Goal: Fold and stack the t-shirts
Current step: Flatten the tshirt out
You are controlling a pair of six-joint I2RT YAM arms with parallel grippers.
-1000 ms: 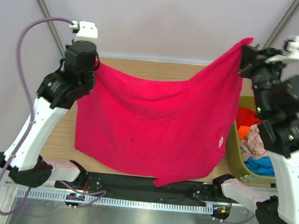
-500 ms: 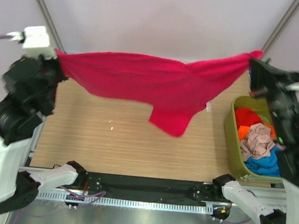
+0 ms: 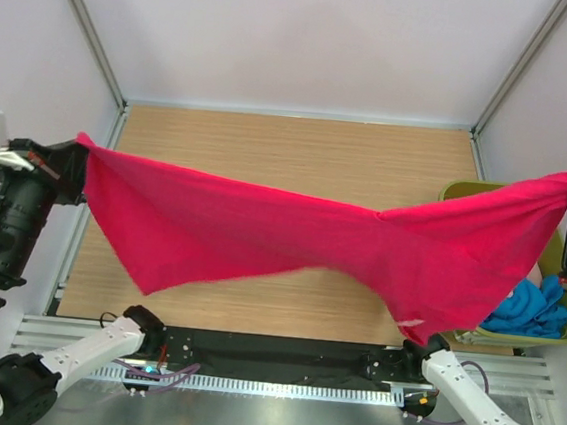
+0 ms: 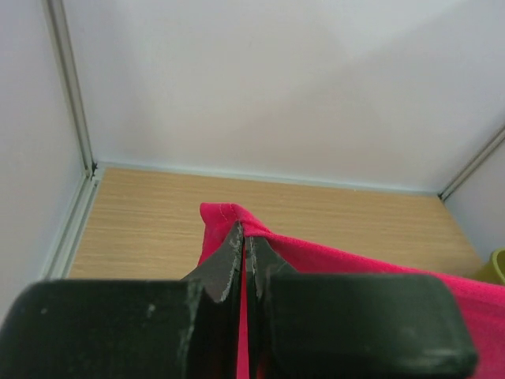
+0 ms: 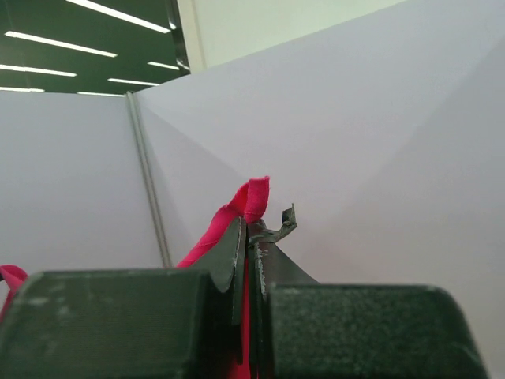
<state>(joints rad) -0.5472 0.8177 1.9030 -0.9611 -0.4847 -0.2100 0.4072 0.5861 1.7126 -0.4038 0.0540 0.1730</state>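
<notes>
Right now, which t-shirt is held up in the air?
The large crimson-red cloth t-shirt, pinched by the left gripper and right gripper; the bright blue t-shirt lies in the olive-green plastic tub.

Counter (image 3: 289,153): light wood-grain top, rectangular, enclosed by pale walls (image 3: 300,43) on the far and side edges. Directly on it: one olive-green plastic tub (image 3: 469,190), standing at the right edge, only partly in view.
</notes>
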